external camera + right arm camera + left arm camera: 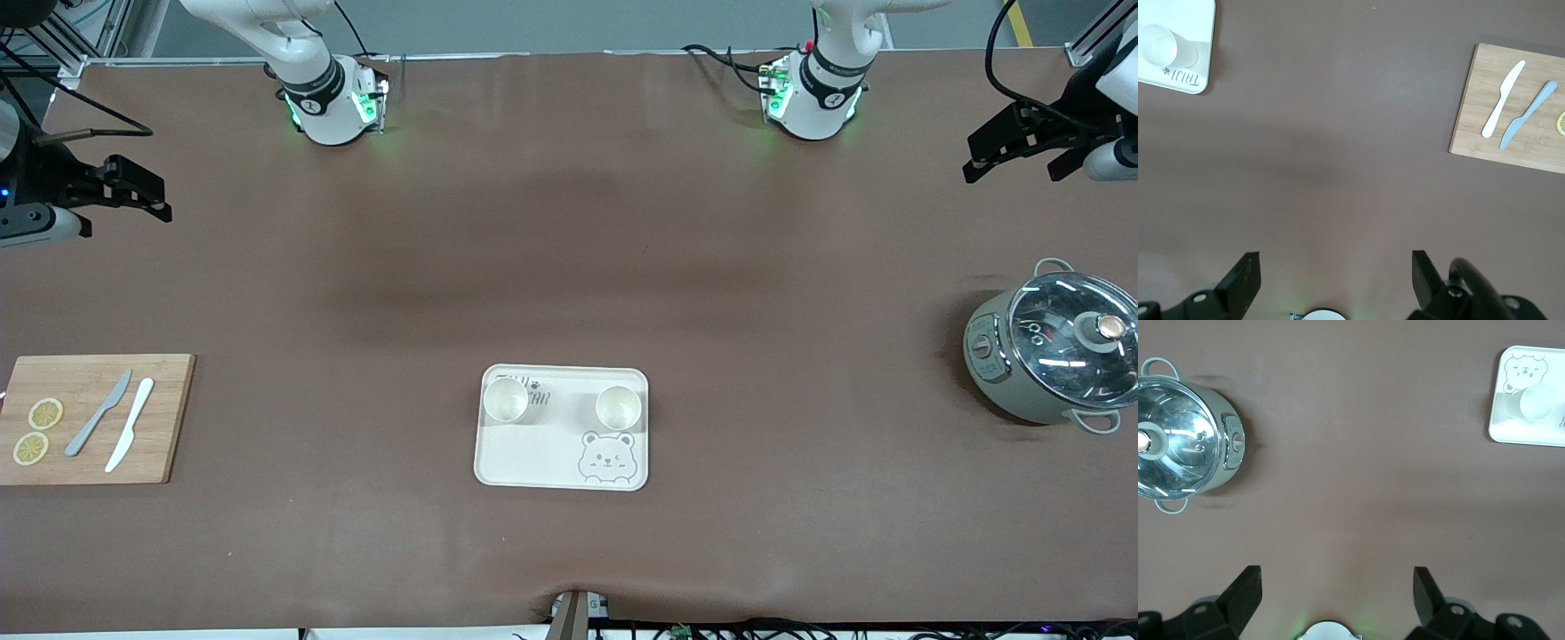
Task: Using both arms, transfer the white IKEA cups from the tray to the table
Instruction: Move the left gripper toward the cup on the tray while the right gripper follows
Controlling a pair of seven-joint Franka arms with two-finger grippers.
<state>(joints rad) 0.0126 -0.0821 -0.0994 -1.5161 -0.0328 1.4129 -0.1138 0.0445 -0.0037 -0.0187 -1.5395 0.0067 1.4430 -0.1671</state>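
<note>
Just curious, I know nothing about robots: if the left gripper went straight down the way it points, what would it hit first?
Probably just the bare brown table. The left gripper hangs open over it, with the pot and the bear tray off to either side.

The tray (1195, 47) bore dark printed lettering along one edge beside a cup (1158, 45); in the right wrist view it read roughly "TRIJI", preceded by a small paw mark. In the front view the same lettering (540, 392) was partly hidden and illegible.
</note>
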